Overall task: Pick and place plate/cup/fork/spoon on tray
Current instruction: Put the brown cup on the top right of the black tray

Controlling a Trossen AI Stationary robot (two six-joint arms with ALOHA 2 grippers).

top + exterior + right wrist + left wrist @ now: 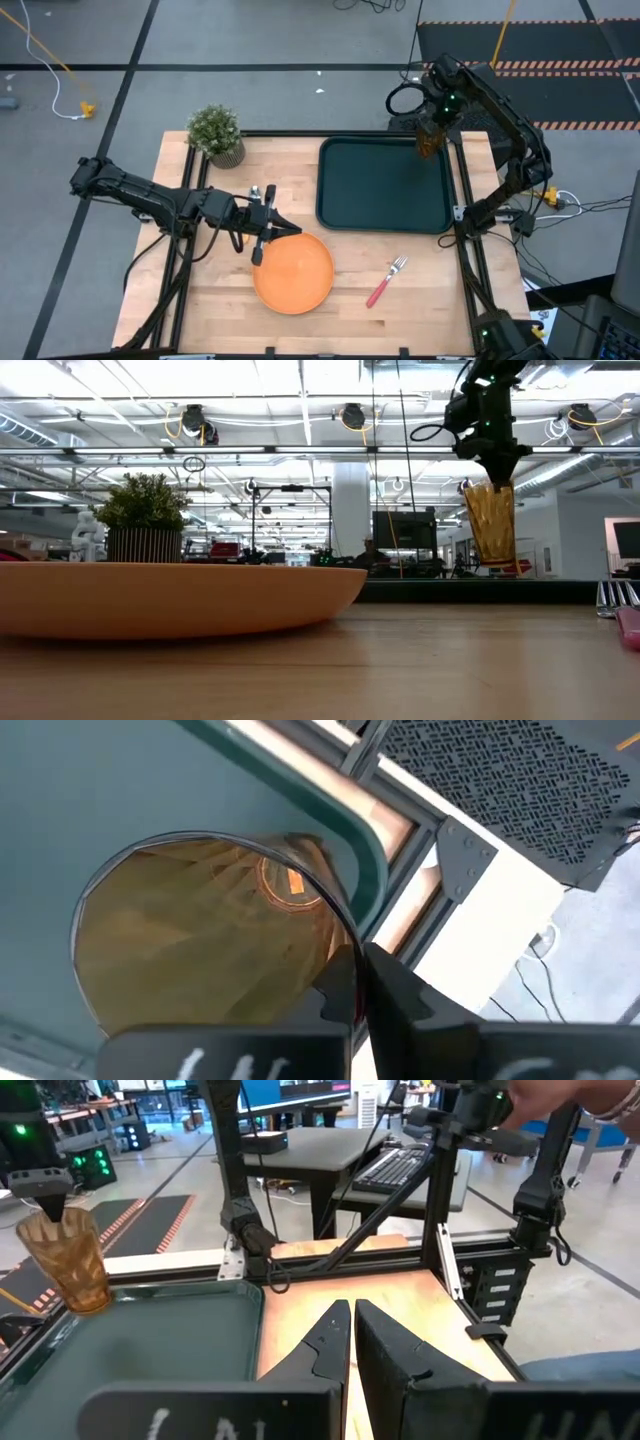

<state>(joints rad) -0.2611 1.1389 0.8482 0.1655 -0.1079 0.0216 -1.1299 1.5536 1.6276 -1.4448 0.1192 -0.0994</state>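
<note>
Closest to my right wrist camera are the right gripper's fingers, pinched on the rim of the cup, one finger inside the wall and one outside, nearly closed with only the plastic between them. From the table-level camera the cup hangs upright below that gripper, its base clear of the tray. From overhead it sits over the tray's far right corner, so I judge this piece is about to be set down but not yet released.

Nothing rests on the tray as far as I can see. The plate lies on the wood near the front edge, the fork just to its right and apart from it, tines pointing toward the tray. I take the small silver piece by the left gripper's far side to be the spoon, but it is too small to be sure. So three pieces are left, by my count.

My right arm reaches in from the far right corner, folded high, wrist pointing down. My left arm stretches high above the table from the left edge; the left gripper is above the plate's far rim, fingers almost together and holding nothing. A potted plant stands at the far left corner.
</note>
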